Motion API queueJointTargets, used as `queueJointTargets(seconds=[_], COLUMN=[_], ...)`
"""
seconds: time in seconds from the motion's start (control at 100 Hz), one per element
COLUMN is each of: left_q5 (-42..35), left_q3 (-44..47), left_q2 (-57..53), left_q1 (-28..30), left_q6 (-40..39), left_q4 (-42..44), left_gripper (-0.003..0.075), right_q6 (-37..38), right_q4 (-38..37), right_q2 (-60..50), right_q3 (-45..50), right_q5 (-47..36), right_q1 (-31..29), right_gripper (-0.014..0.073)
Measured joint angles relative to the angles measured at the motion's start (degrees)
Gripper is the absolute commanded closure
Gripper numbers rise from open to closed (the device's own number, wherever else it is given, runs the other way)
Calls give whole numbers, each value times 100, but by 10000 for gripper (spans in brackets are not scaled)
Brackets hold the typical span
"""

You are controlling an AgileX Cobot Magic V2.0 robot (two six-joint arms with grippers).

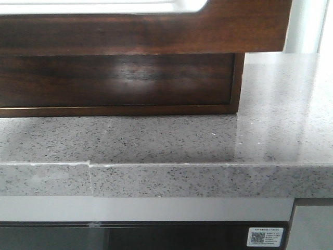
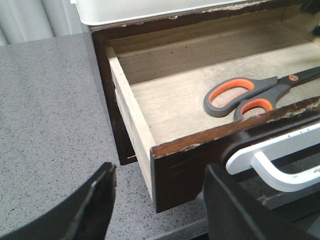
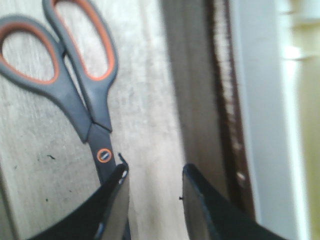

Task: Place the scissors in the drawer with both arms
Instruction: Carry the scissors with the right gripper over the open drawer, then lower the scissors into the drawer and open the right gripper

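Above the scissors (image 3: 75,85) in the drawer (image 2: 165,165) — the right (image 3: 152,200) gripper; outside, by the drawer's front corner — the left (image 2: 160,200); both agape.

Soft daylight, glare patch on the glossy drawer (image 1: 130,73) front, pale sheen on the speckled table (image 1: 270,114) toward its right edge, right wrist view blurred, overexposed beside the scissors (image 3: 75,75).

The front view sits low, close before the drawer (image 1: 119,31); both wrist views look into it, sharing the scissors (image 2: 245,95).
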Motion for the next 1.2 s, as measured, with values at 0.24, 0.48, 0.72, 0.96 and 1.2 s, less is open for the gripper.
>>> queueJointTargets(seconds=[0.24,0.48,0.72,0.96,1.2], left_q5=[0,0,0,0,0], left_q3=[0,0,0,0,0], left_q2=[0,0,0,0,0], left_q1=[0,0,0,0,0], left_q6=[0,0,0,0,0], left_q4=[0,0,0,0,0], left_gripper=[355,355,355,355,356], right_q6=[946,1680,1980,2003,2003], right_q4=[249,1189,2091,2380,2400], right_q2=[-1083,-2406,-3725,-4834,-5594], right_q3=[113,1665,4207,6175,6759], right_q5=[60,-538,-1838,-2585,-2912], right_q1=[-558,-2552,-4186,-4395,-4395], right_gripper=[352,352,352,352,352])
